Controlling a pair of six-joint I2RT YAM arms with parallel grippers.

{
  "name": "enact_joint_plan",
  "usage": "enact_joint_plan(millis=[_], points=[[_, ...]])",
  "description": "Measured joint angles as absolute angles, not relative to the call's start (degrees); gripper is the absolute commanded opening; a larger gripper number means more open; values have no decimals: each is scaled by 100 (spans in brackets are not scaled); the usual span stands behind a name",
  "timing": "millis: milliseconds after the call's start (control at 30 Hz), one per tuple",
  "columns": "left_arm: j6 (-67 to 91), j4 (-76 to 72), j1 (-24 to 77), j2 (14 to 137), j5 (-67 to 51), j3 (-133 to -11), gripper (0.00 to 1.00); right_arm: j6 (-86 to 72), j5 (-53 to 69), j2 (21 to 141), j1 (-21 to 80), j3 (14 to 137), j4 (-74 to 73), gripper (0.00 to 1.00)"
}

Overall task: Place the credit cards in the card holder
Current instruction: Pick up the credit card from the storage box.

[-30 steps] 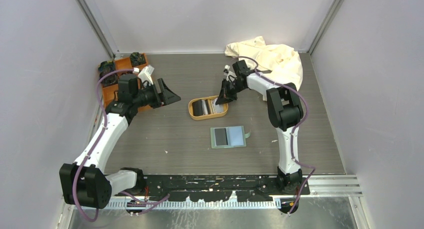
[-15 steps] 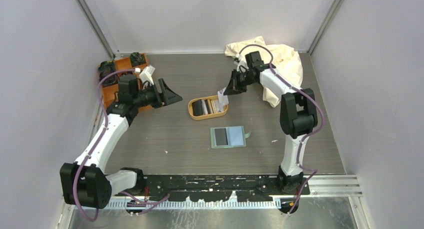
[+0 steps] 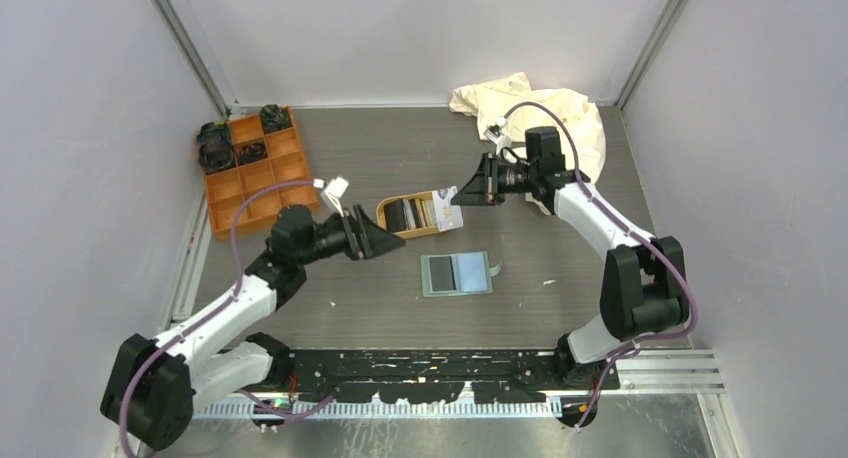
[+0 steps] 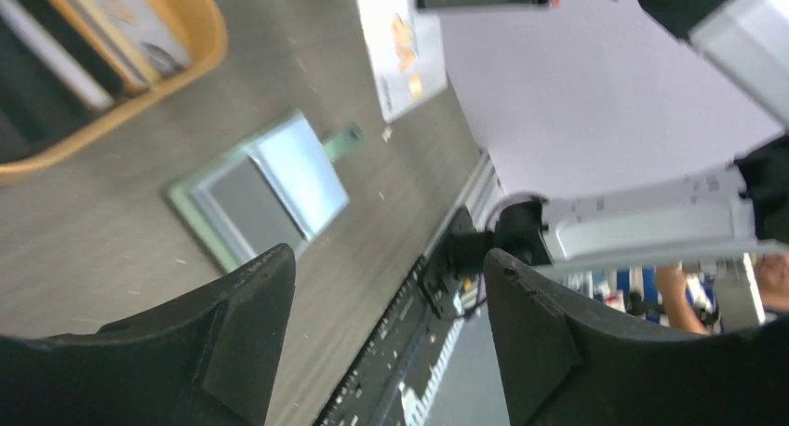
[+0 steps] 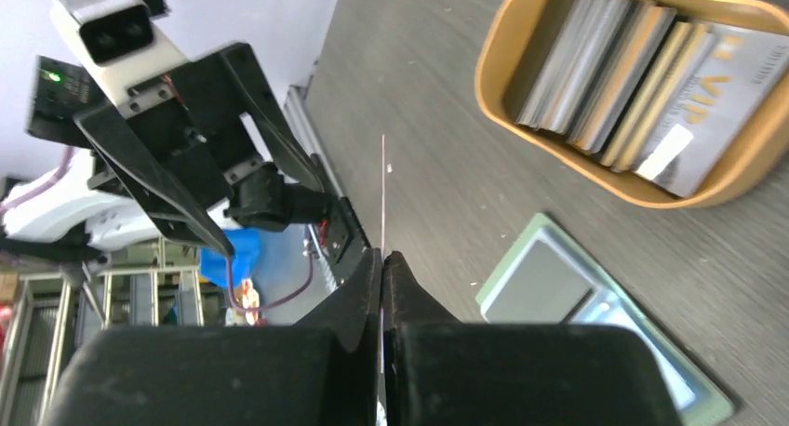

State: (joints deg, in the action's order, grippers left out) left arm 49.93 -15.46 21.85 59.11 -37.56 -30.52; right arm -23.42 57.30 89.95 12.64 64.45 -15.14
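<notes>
The sage-green card holder (image 3: pixel 457 274) lies open and flat on the table, showing a dark grey panel and a light blue panel; it also shows in the left wrist view (image 4: pixel 260 189) and the right wrist view (image 5: pixel 595 324). My right gripper (image 3: pixel 464 193) is shut on a white card (image 3: pixel 449 206), held in the air over the right end of the oval tan tray (image 3: pixel 383 218). That card shows edge-on in the right wrist view (image 5: pixel 383 193). Several more cards (image 5: pixel 605 82) stand in the tray. My left gripper (image 3: pixel 392 244) is open and empty, just left of the holder.
An orange compartment box (image 3: pixel 250 163) with dark items sits at the back left. A crumpled cream cloth (image 3: pixel 545 113) lies at the back right. The black base rail (image 3: pixel 450 363) runs along the near edge.
My right gripper has lifted the white card out of the tray and drawn it up and to the right. My left arm has swung from the orange box to the table's middle.
</notes>
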Motion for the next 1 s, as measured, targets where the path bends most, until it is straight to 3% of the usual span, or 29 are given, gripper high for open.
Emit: enact_joint_plan(millis=[233, 433, 700, 1000], points=[[5277, -3041, 3955, 5271, -2296, -2049, 73, -3028, 6493, 8580, 1363, 5570, -91, 1], [5253, -3968, 5043, 5706, -1160, -1726, 71, -3096, 6908, 8580, 1791, 5481, 207, 1], [5356, -5004, 5223, 6530, -742, -1579, 69, -2320, 7231, 8582, 2414, 5590, -467, 1], [5398, -5286, 5223, 6252, -478, -1293, 50, -1514, 7275, 8582, 2464, 5754, -1236, 1]])
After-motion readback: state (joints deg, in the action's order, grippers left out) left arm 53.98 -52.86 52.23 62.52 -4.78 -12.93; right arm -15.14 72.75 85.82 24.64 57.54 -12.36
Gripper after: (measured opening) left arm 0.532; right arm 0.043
